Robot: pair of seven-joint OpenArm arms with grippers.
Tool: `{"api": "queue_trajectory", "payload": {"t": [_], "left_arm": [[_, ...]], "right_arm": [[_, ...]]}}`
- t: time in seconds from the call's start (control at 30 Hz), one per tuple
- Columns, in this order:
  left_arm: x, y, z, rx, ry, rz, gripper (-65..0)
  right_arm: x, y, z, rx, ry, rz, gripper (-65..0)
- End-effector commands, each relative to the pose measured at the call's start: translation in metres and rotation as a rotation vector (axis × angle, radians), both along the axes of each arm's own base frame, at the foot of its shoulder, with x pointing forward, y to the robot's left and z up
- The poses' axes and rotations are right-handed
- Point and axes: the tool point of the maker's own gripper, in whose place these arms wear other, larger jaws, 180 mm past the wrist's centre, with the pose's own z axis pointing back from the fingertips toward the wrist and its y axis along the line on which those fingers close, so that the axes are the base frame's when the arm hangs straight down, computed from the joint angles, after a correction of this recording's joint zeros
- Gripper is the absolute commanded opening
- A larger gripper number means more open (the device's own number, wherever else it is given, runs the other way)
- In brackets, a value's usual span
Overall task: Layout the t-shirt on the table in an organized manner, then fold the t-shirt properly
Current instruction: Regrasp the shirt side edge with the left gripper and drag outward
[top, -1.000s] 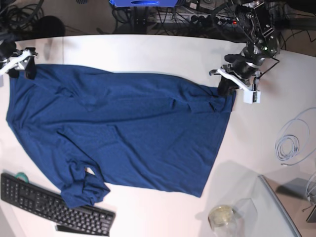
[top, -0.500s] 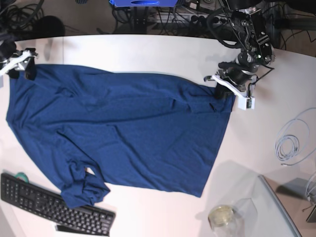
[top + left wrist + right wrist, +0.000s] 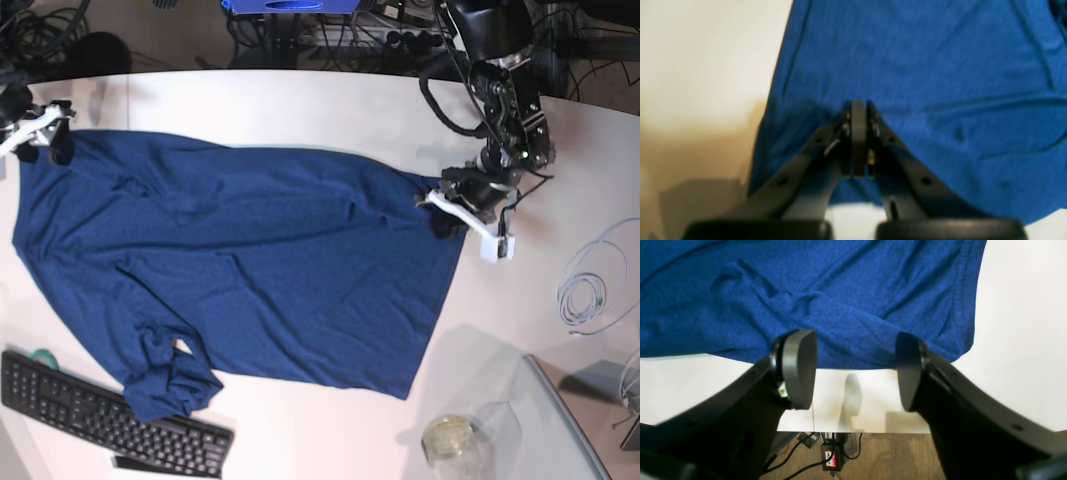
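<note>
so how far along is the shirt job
Mostly laid out: the shirt lies spread across the table, though one sleeve is bunched near the keyboard. In hand: the left gripper is shut at a shirt edge, apparently pinching it; the right gripper is open beside another edge. Left: smoothing that sleeve, then all folding.

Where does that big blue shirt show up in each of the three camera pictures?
Base: the t-shirt is spread across the table's middle.
Left wrist: it fills the upper right, behind the shut left end effector.
Right wrist: it covers the top, beyond the open right end effector.
Shared landmark: the white table.
</note>
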Motion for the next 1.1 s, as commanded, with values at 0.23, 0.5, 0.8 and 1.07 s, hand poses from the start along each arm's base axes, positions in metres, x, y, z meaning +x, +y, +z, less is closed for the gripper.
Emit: {"api": "queue_trajectory", "payload": {"t": [0.23,0.5,0.8,1.07], "left_arm": [[0.050,-0.016,0.036,0.006,-0.114,-0.034,-65.0],[-0.015,0.008,0.038,0.079,-0.052,0.010,-65.0],[-0.079,0.022,0.006,0.109,0.055,0.019,-65.0],[-0.063,0.023,0.000,0.092,0.053,0.032,-65.0]], "right_arm": [[0.007,-0.003,0.011,-0.013,-0.044,0.011,-30.0],[0.007,-0.005,0.011,-0.016,-0.044,0.006,-30.0],[0.005,-0.005,-0.006,0.026,-0.011,-0.015,-30.0],[0.006,-0.004,-0.006,0.027,-0.011,-0.014,-30.0]]}}
